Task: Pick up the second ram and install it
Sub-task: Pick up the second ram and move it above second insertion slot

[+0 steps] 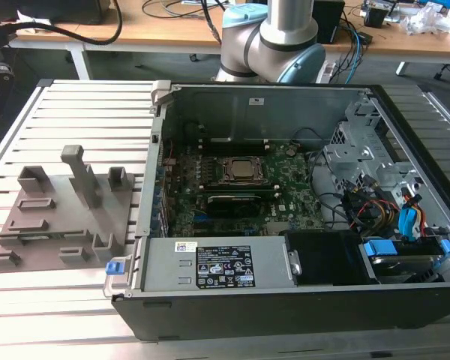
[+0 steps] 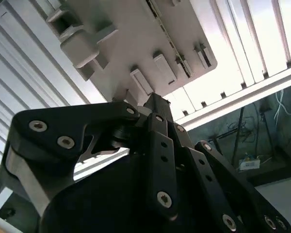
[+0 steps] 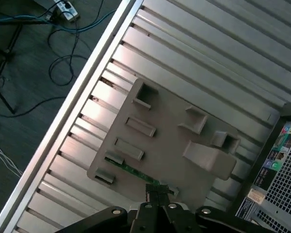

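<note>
The second ram (image 3: pixel 135 171) is a slim green strip standing on edge in a slot near one edge of the grey holder tray (image 3: pixel 169 145). In the exterior view the tray (image 1: pixel 60 225) lies on the slatted table at that view's left, beside the open computer case. My gripper (image 3: pixel 156 191) hovers well above the tray, its dark fingertips close together over the strip's end, holding nothing. From behind, in the second wrist view, the gripper (image 2: pixel 154 100) points at the tray (image 2: pixel 136 43).
The open computer case (image 1: pixel 285 300) holds the green motherboard (image 1: pixel 285 180) with its CPU socket (image 1: pixel 238 169) and long dark slots (image 1: pixel 236 202) next to it. Drive bays and cables (image 1: pixel 390 210) fill the case's right. The table edge and floor cables (image 3: pixel 48 63) lie beyond the tray.
</note>
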Available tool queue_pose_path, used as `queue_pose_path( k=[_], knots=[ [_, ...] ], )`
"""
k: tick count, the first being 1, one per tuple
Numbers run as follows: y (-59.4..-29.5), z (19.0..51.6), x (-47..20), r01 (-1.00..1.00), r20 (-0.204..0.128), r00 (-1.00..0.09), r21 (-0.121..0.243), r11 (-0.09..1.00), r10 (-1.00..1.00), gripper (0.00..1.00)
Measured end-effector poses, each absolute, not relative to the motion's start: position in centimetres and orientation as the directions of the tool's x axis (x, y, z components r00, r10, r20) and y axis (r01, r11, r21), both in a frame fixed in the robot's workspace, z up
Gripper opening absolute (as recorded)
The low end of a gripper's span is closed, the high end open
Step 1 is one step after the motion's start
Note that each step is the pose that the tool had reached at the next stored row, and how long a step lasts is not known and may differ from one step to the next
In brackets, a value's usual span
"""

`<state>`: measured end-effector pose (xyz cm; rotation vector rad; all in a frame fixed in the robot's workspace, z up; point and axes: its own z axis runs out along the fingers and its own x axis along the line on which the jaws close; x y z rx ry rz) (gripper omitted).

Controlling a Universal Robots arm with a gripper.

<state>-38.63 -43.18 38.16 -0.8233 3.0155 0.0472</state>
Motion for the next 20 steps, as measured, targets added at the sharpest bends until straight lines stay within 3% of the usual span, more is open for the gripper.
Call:
queue_pose_path(
  k=[20],
  knots=[
    [-43.18,38.16,-38.63,-0.820,-0.023,-0.573,0.025,0.573,-0.819,0.10]
  ],
)
